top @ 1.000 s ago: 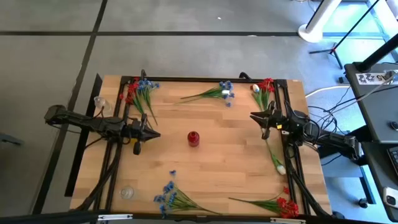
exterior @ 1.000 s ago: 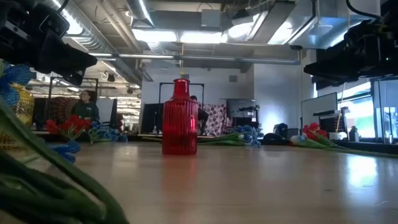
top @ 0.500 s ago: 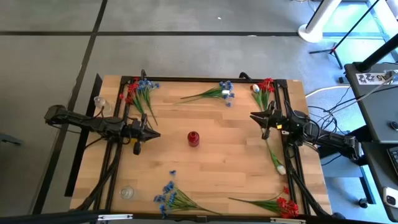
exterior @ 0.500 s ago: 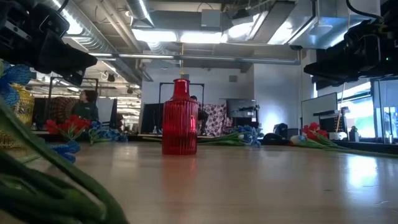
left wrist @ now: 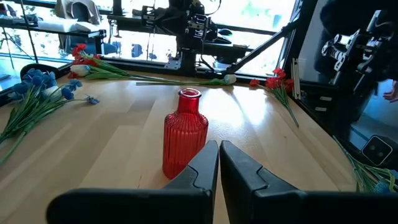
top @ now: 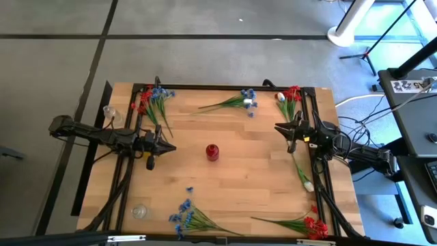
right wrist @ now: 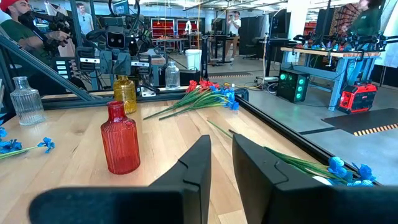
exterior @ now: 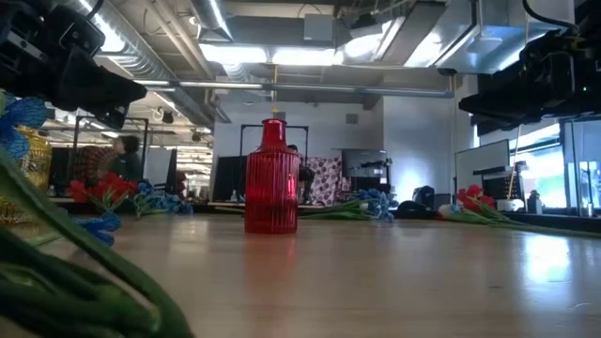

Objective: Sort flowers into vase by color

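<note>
High view: nothing had changed against the earlier frames. The left gripper (top: 168, 147) and right gripper (top: 278, 127) held the same stations either side of the red vase (top: 212, 152), both well apart from it. The flowers lay in bunches round the table's edges: a red-and-blue bunch (top: 151, 101) behind the left fingers, a blue bunch (top: 239, 102) at the far edge, a red bunch (top: 289, 100) just beyond the right fingers, a white sprig (top: 301, 173) beside the right arm, and blue (top: 186, 216) and red (top: 302, 223) bunches at the near edge. Judged from this, sorting had not begun; no stem stood in the vase.

Low view: the vase (exterior: 271, 178) stood upright and empty, as before. Only a person in the room behind had shifted slightly. Both grippers' fingertips showed.

Left wrist view: the fingers (left wrist: 205, 167) were pressed together, holding nothing, with the vase (left wrist: 185, 132) just ahead of their tips.

Right wrist view: the fingers (right wrist: 198, 163) stood slightly parted, pinching nothing. The vase (right wrist: 122, 138) lay ahead and to one side, a clear vase (right wrist: 27, 99) and a yellow vase (right wrist: 125, 92) farther off.
</note>
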